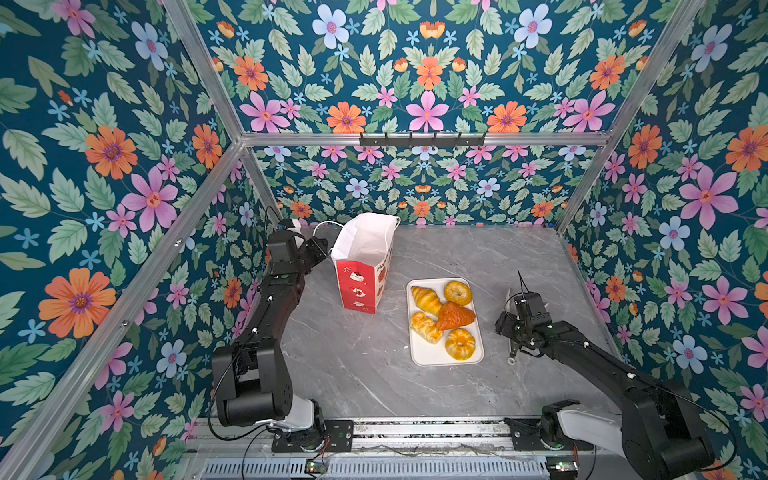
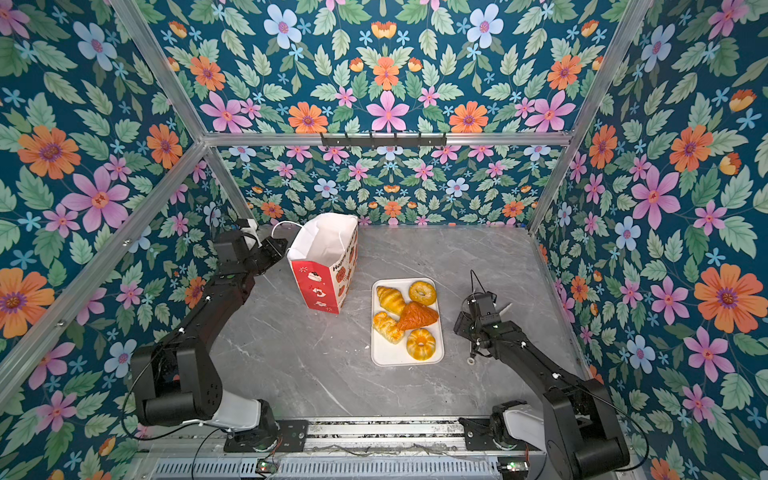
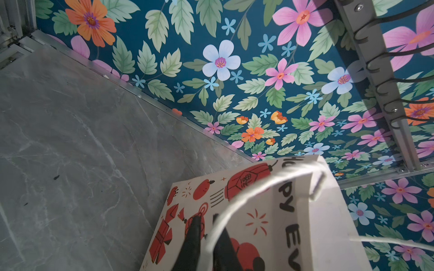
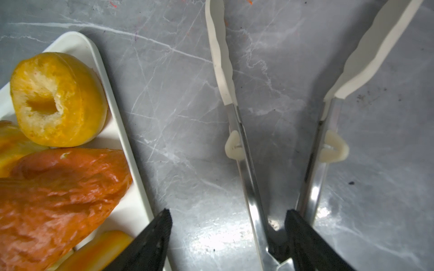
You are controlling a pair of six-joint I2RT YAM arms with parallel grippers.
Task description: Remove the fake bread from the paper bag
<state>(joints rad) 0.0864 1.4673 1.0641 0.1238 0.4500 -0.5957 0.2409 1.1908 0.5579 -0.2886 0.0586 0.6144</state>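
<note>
Flanking tongs (image 4: 249, 187), right end effector (image 4: 227, 211) stands spread, plain only at wrist; left end effector (image 3: 209, 225): cord (image 3: 249, 192) pinch unclear.

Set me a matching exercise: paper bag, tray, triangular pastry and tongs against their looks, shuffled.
1 paper bag
2 tray
3 triangular pastry
4 tongs

a metal arms spread, white tips
b orange-brown
c flat, white
d upright, white above red

Pairs: 1-d, 2-c, 3-b, 4-a
</note>
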